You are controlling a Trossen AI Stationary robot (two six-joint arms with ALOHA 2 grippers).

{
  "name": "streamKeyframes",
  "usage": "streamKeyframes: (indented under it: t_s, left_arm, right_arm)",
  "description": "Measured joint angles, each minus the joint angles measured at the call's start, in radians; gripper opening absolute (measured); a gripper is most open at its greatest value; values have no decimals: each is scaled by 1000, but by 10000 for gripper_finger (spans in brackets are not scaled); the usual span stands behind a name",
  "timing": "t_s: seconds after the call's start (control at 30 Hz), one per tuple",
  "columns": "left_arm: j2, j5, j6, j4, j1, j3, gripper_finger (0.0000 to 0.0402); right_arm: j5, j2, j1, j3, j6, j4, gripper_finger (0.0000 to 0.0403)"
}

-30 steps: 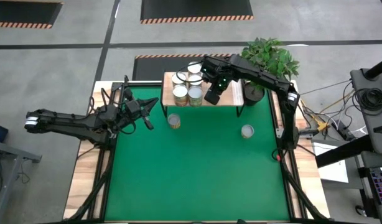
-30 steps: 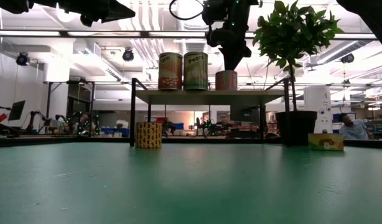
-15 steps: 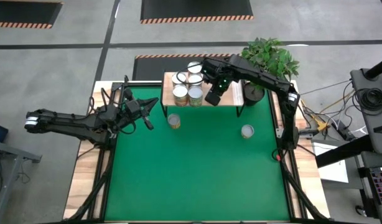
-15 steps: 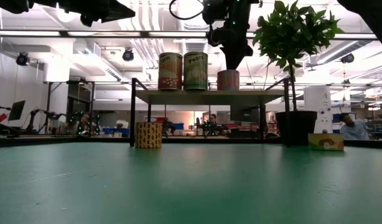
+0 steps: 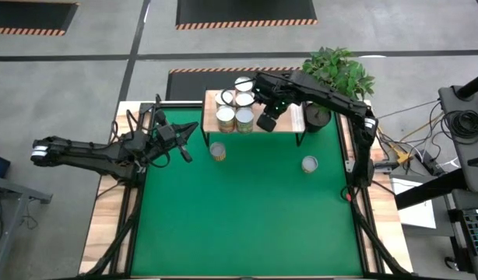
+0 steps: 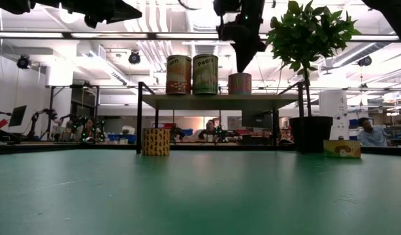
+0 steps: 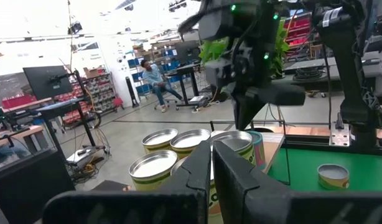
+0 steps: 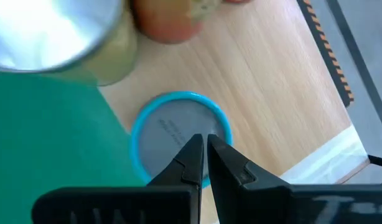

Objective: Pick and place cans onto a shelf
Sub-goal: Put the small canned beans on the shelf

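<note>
The light-wood shelf (image 5: 289,118) stands on black legs at the table's far edge; it also shows in the low view (image 6: 213,101). Several cans (image 5: 235,105) stand on it, the tall ones (image 6: 192,74) at its left. A short blue-rimmed can (image 8: 178,134) stands upright on the shelf (image 6: 240,83). My right gripper (image 8: 204,148) is shut and empty just above that can's top (image 6: 243,64). Two cans stand on the green table (image 5: 217,151) (image 5: 309,163). My left gripper (image 7: 211,155) is shut and empty, raised over the table's far left (image 5: 184,145).
A potted plant (image 5: 336,74) stands at the shelf's right end, its pot (image 6: 310,134) on the table. The green mat (image 5: 247,218) is bare toward the near edge. People sit in the room beyond the table.
My right gripper has risen a little from the top of the short can on the shelf. The can stays upright in its place.
</note>
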Motion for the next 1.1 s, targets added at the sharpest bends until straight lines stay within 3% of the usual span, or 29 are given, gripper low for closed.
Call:
streamKeyframes:
  t_s: [0.2, 0.4, 0.8, 1.1]
  left_arm:
    - [0, 0, 0, -1, 0, 0, 0]
    - [0, 0, 0, -1, 0, 0, 0]
    - [0, 0, -37, 0, -2, 0, 0]
    - [3, 1, -87, 0, -13, 0, 0]
  right_arm:
    - [3, -65, 64, 0, 39, 15, 12]
    - [3, -147, 213, -57, 96, 112, 12]
    - [159, -248, 510, -365, 234, 380, 12]
    - [153, -272, 575, -610, 318, 397, 12]
